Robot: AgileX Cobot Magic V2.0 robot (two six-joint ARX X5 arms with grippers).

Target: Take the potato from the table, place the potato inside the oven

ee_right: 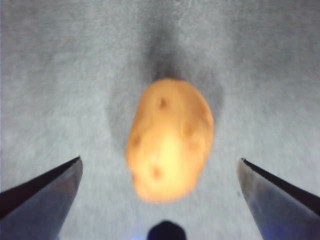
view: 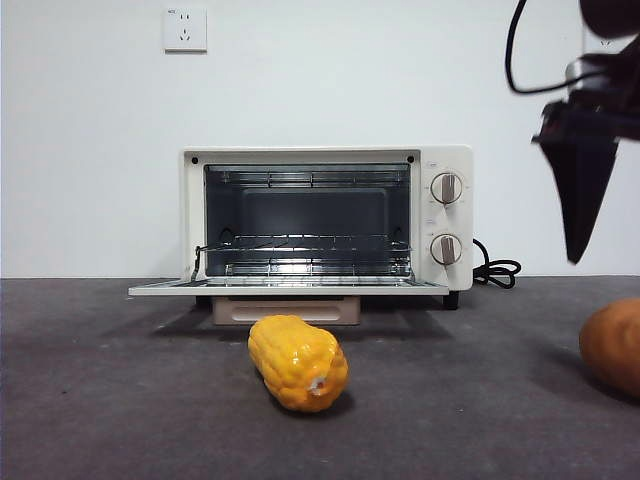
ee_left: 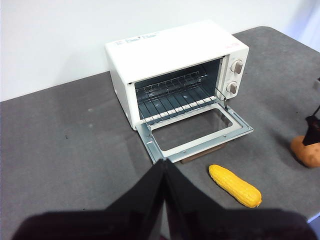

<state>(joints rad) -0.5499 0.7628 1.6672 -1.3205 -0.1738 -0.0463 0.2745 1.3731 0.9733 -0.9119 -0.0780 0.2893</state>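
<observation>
The potato [view: 612, 345] lies on the table [view: 120, 400] at the far right, cut off by the picture's edge. It also shows in the left wrist view as the potato [ee_left: 306, 151] and, blurred, in the right wrist view as the potato [ee_right: 170, 137]. My right gripper [ee_right: 160, 165] hangs open straight above it, apart from it, its dark jaws [view: 585, 190] seen high at the right. The oven [view: 325, 220] stands at the back with its door [view: 290, 287] folded down flat and its rack bare. My left gripper [ee_left: 164, 167] is shut, back from the oven door.
A glossy yellow corn-like object [view: 297, 362] lies on the table in front of the oven door. The oven's black power cord [view: 497, 270] coils to the right of it. A wall socket [view: 185, 30] sits on the white wall behind.
</observation>
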